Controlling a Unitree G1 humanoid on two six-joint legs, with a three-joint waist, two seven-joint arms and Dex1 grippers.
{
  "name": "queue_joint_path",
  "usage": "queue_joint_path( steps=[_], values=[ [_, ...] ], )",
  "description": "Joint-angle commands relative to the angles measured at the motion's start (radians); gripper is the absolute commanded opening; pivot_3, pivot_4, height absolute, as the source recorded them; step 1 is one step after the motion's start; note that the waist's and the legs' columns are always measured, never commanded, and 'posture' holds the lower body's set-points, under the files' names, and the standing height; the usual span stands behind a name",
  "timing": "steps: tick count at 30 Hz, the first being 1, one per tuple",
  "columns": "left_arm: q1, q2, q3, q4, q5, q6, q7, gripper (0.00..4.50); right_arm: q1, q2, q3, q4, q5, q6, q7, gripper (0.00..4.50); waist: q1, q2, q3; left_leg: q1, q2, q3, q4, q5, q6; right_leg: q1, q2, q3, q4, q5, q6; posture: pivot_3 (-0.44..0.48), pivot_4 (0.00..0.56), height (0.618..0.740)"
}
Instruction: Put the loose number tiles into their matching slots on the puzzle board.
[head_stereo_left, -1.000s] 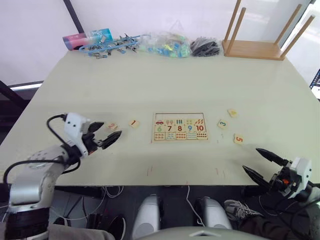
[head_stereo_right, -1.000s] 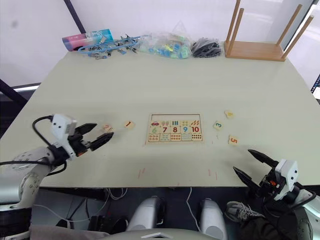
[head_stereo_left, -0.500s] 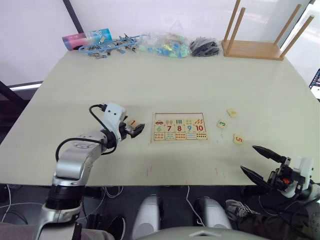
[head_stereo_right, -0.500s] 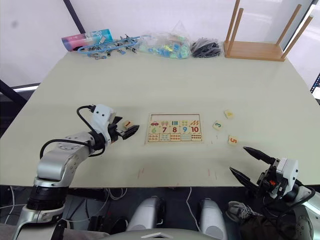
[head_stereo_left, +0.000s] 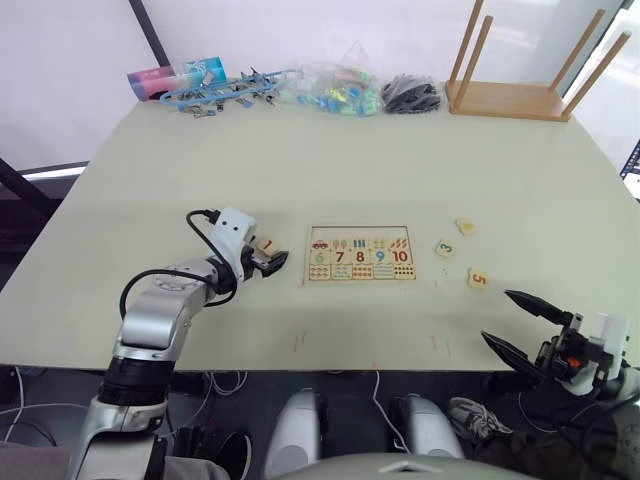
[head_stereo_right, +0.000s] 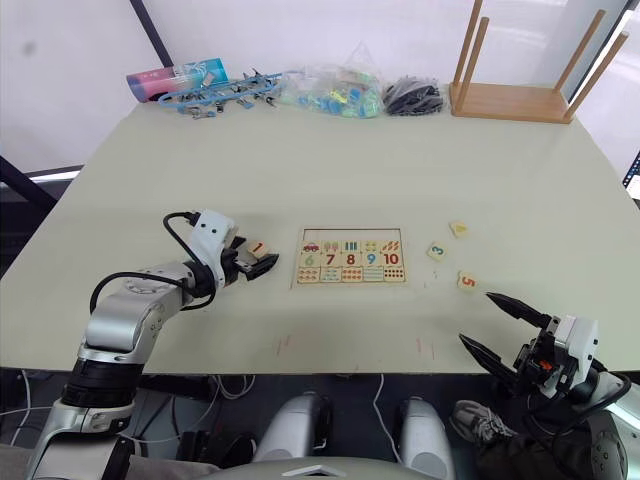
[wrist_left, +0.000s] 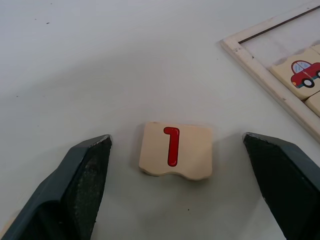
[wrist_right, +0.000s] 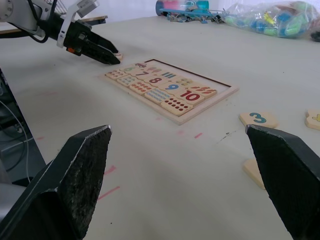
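the pale table (head_stereo_left: 330, 170) carries everything. at its far right corner a wooden stool (head_stereo_left: 520, 70) lies upturned with its legs in the air, and along the far edge, from there toward the far left corner, sit a black bundle (head_stereo_left: 410, 94), a clear bag of coloured pieces (head_stereo_left: 335, 90), a heap of blue clips (head_stereo_left: 222, 92) and a pink and blue tube (head_stereo_left: 172, 77).

the puzzle board (head_stereo_left: 360, 253) lies flat near the middle of the table, closer to the near edge. its row of slots (head_stereo_left: 360, 233) along the far long edge is bare, and below it run picture cells and the big numbers 6 to 10.

the left claw (head_stereo_left: 268, 259) is low over the table just left of the board, its fingers (wrist_left: 75, 185) spread wide on either side of the tile 1 (wrist_left: 175, 150), which lies flat on the table between them, touched by neither. the board's corner (wrist_left: 280, 65) with a red car cell is close by.

the right claw (head_stereo_left: 525, 325) hangs over the table toward the near right corner, its two fingers (wrist_right: 70, 185) wide apart and holding nothing.

right of the board lie tile 3 (head_stereo_left: 445, 247), a yellow-printed tile (head_stereo_left: 465, 226) further back, and tile 5 (head_stereo_left: 478, 278) nearest the near edge, all apart from each other.
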Motion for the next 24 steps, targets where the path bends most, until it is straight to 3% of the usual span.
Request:
queue_joint_path(
  steps=[1, 4, 5, 14, 24],
  values=[
    [0.009, -0.020, -0.016, -0.012, -0.001, 0.005, -0.010, 3.14, -0.002, -0.007, -0.024, -0.042, 0.018, -0.014, 0.002, 4.50, 0.000, 0.000, 0.000, 0.000, 0.000, 0.000, 0.000, 0.000, 0.000, 0.000, 0.000, 0.000, 0.000, 0.000, 0.000, 0.000, 0.150, 0.737],
    [0.018, -0.032, -0.018, -0.043, 0.001, 0.022, 0.001, 1.76, -0.007, -0.006, -0.023, -0.043, 0.015, -0.014, -0.004, 4.50, 0.001, 0.000, 0.000, 0.000, 0.000, 0.000, 0.000, 0.000, 0.000, 0.000, 0.000, 0.000, 0.000, 0.000, 0.000, 0.000, 0.150, 0.737],
    [0.019, -0.035, -0.016, -0.051, 0.001, 0.030, 0.006, 1.50, -0.009, -0.006, -0.022, -0.044, 0.015, -0.013, -0.005, 4.50, 0.001, 0.000, 0.000, 0.000, 0.000, 0.000, 0.000, 0.000, 0.000, 0.000, 0.000, 0.001, 0.000, 0.000, 0.000, 0.000, 0.150, 0.737],
    [0.130, -0.083, 0.090, -0.242, -0.005, 0.135, 0.131, 1.51, -0.008, -0.005, -0.017, -0.052, 0.014, -0.007, -0.005, 4.50, -0.004, 0.000, 0.000, 0.000, 0.000, 0.000, 0.000, 0.000, 0.000, 0.000, 0.000, 0.003, 0.000, 0.000, 0.000, 0.000, 0.150, 0.737],
    [0.275, -0.356, 0.258, -0.532, 0.017, 0.244, 0.435, 1.51, -0.028, -0.010, 0.002, -0.053, 0.018, 0.011, 0.003, 4.50, 0.002, -0.002, -0.001, 0.000, -0.001, -0.003, 0.001, 0.000, 0.000, -0.001, 0.001, 0.005, 0.001, 0.000, 0.000, 0.000, 0.150, 0.737]
  ],
)
